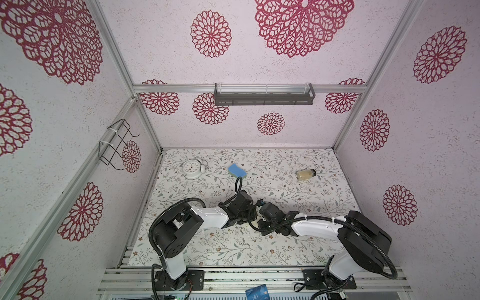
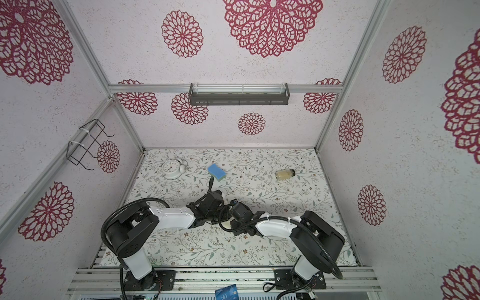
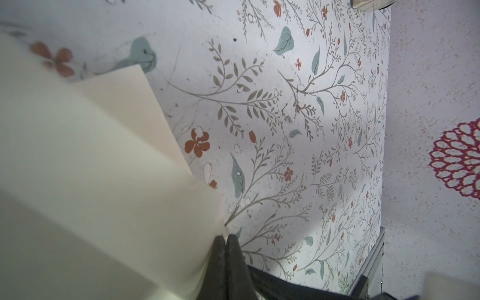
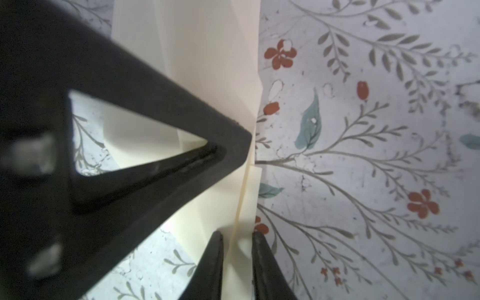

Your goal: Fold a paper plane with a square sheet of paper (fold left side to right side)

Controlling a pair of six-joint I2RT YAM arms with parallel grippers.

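The square sheet of paper [image 3: 104, 168] is cream and lies folded into layered flaps on the floral table. In both top views the two wrists meet over it at mid-table, and only a small cream patch [image 2: 228, 224] shows. My left gripper [image 3: 225, 237] is shut on one edge of the paper, with its fingertips pressed together. My right gripper [image 4: 237, 240] straddles a raised fold of the same paper. Its fingers [image 4: 259, 249] stand a narrow gap apart with the paper layers between them. The left gripper's black finger [image 4: 155, 130] rests on the paper just beyond. No finished paper plane shape shows.
A white alarm clock [image 1: 192, 168], a blue sponge [image 1: 237, 171] and a jar on its side [image 1: 306, 174] lie toward the back of the table. A wire rack [image 1: 114, 145] hangs on the left wall and a grey shelf [image 1: 263, 97] on the back wall. A blue card [image 1: 257, 292] sits at the front rail.
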